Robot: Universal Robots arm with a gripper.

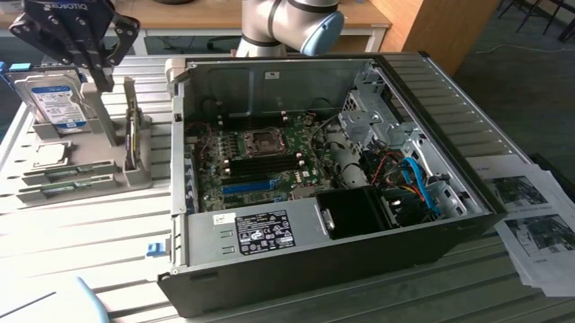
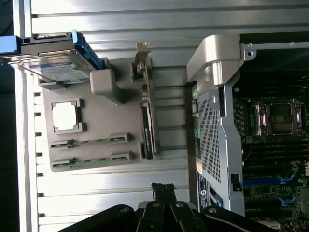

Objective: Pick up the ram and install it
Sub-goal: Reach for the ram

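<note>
The ram (image 1: 133,138) is a thin green board standing on its long edge in a slot of the grey holder (image 1: 90,178), at the exterior view's left. From the wrist camera the ram (image 2: 147,126) appears as a narrow green strip in the holder (image 2: 96,116). My gripper (image 1: 102,82) hangs above the holder, between the hard drive and the upright expansion card, touching neither. Its fingers are shut with nothing between them. The gripper (image 2: 162,189) tips sit a short way off from the ram's end in the wrist view.
A silver hard drive (image 1: 54,101) stands upright in the holder behind a processor chip (image 1: 50,153). Two green ram strips (image 1: 67,176) stand on edge in its front slots. The open computer case (image 1: 467,202) shows its motherboard (image 1: 260,161) and a blue slot (image 1: 248,186). Papers (image 1: 530,215) lie at the right.
</note>
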